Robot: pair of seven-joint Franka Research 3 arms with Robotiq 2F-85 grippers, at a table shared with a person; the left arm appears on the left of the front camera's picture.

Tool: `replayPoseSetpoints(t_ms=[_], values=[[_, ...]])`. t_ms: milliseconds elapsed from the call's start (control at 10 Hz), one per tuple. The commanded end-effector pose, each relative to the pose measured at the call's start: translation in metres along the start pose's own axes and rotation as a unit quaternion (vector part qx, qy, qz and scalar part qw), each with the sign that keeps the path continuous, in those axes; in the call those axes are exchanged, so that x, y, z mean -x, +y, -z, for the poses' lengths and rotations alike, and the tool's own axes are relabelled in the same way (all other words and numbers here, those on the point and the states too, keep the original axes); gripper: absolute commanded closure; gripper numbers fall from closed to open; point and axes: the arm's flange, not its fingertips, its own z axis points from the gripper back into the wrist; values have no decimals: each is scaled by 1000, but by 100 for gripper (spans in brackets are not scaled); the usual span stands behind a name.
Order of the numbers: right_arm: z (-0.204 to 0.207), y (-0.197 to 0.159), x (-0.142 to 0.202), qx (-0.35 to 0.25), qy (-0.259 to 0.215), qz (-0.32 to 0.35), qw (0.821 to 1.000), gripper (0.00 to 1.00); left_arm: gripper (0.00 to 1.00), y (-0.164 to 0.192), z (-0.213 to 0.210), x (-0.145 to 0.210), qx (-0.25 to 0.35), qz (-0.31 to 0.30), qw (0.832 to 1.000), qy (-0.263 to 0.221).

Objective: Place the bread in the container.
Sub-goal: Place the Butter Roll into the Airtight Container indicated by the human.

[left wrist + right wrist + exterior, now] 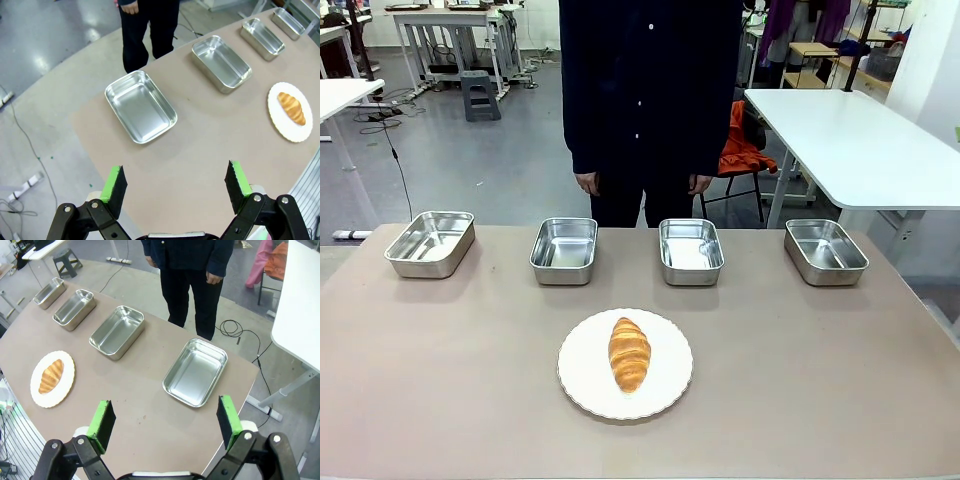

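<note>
Bread lies centred on the white plate, on the worktop's near side. Four alike steel trays stand in a row beyond; I cannot tell which is meant. Left pincer and right pincer both gape wide, empty. I judge the bread light, soft and flaky, so I would grip gently across its thick middle.
</note>
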Motion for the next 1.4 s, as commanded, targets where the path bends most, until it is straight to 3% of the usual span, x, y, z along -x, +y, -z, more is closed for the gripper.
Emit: replayPoseSetpoints(t_ms=[0,1300], values=[[0,0,0,-2,-3,-1,1000,0,0,0,-1,-1,-2,-3,1000,-1],[0,0,0,-2,-3,-1,1000,0,0,0,-1,-1,-2,-3,1000,-1]])
